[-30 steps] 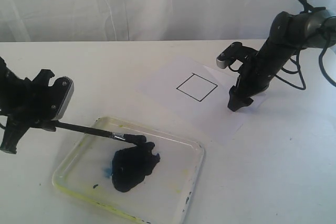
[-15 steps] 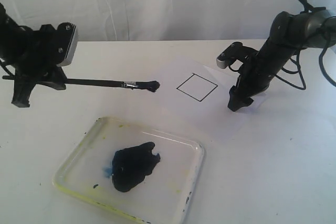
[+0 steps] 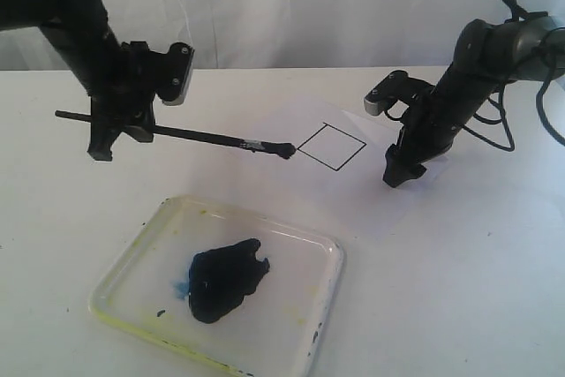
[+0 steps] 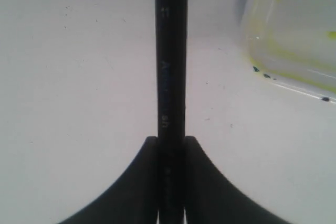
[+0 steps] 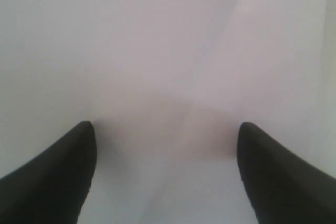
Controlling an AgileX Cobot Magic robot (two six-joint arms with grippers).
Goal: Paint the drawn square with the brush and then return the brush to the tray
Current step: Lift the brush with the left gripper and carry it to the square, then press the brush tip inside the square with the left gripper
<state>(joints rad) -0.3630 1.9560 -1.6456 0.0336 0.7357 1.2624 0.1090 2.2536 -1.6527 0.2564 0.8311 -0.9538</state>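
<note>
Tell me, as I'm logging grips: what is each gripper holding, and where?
The left gripper clamps the brush on its handle, toward the back end; the right gripper holds nothing.

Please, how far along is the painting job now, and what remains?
Done: the brush tip carries dark paint and is out of the tray. In hand: the left gripper clamps the handle, tip just short of the drawn square. Left: the square is blank, so paint it, then put the brush back.

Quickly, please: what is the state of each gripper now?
Left gripper: closed on the long thin dark-handled paintbrush.
Right gripper: open, holding nothing.
</note>
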